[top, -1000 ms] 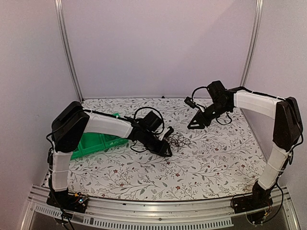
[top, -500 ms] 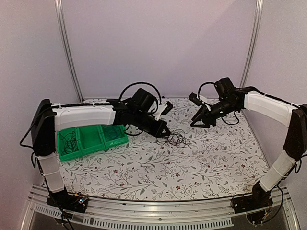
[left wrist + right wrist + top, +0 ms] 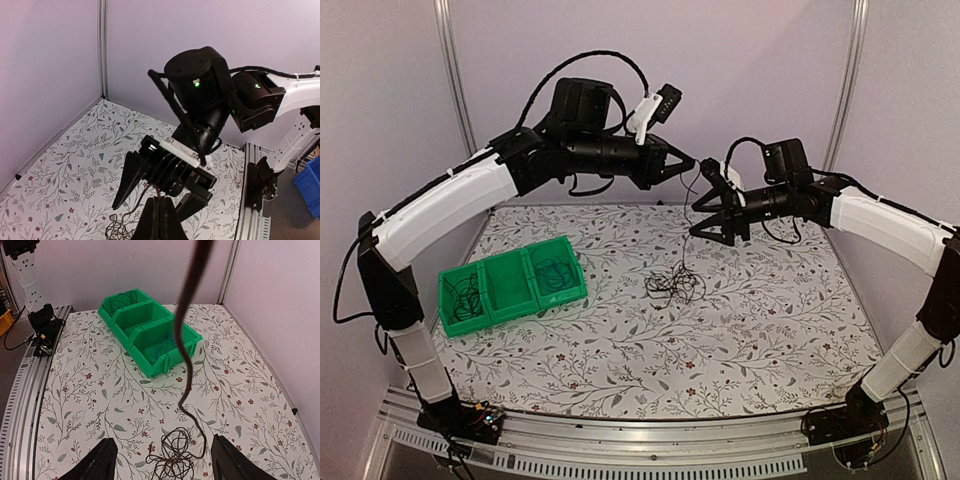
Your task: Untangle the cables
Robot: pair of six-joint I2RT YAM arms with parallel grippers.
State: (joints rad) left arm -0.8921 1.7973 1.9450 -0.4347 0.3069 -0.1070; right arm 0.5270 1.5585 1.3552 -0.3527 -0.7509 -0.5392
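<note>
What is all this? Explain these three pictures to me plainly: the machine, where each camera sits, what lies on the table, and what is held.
Two robot arms are bolted at the edge of a flowered table. The wide picture comes from a fixed camera above and behind them; the other two come from a camera on each wrist. The left end effector is raised and shut on one thin dark strand, which hangs down to a tangle of cables lying on the table. The right end effector is open close to that strand, gripping nothing. A green bin with three compartments sits on the left side: black cable in one end compartment, blue cable in the other end.
</note>
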